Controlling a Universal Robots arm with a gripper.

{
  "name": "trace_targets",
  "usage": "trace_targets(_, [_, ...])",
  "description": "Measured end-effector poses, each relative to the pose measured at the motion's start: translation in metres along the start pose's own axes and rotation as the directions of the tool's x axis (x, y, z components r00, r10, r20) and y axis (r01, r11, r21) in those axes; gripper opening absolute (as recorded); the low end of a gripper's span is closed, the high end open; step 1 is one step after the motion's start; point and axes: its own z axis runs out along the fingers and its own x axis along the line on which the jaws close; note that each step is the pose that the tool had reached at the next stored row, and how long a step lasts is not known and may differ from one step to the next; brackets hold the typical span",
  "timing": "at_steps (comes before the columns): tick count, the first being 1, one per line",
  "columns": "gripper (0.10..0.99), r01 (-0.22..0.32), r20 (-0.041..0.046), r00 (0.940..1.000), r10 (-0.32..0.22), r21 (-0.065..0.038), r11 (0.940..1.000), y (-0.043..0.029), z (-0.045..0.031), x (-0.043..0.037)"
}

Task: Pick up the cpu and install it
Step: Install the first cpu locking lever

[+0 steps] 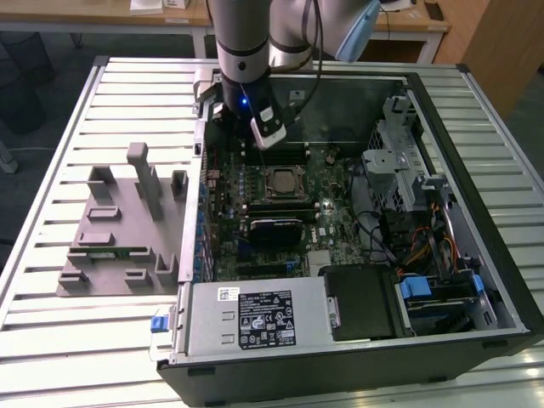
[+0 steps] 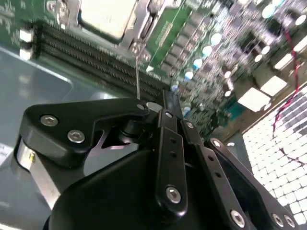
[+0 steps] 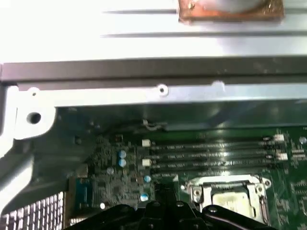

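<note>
Black gripper (image 2: pixel 165 103) linkage looms nearest, its fingers apparently closed on nothing (tips partly hidden). Beyond it the cpu (image 2: pixel 106 15) sits in its motherboard (image 1: pixel 280 204) socket beside empty memory slots (image 3: pixel 211 155).

open computer case (image 1: pixel 476 255) | grey slotted holder (image 1: pixel 119 246) | slatted table (image 1: pixel 51 170)

Grey-blue arm (image 1: pixel 246 42), black screw-studded pincer (image 2: pixel 165 143)

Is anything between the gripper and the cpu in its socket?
A thin metal rod. The cpu sits in the motherboard socket, top exposed in both wrist views. The gripper hangs over the empty memory slots beside it.
</note>
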Motion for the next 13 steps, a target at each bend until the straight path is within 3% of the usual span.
trace_targets(2, [0.106, -0.001, -0.0014, 1.0, 0.001, -0.032, 0.9995, 0.0001, -0.0005, 0.0002])
trace_targets(4, [0.106, -0.002, -0.0022, 1.0, 0.002, -0.044, 0.999, 0.0007, -0.0027, 0.0001])
trace_targets(7, [0.106, -0.002, -0.0024, 1.0, 0.002, -0.052, 0.9986, 0.0012, -0.0049, 0.0001])
trace_targets(13, [0.106, -0.002, -0.0026, 1.0, 0.002, -0.052, 0.9986, 0.0014, -0.0049, -0.0023])
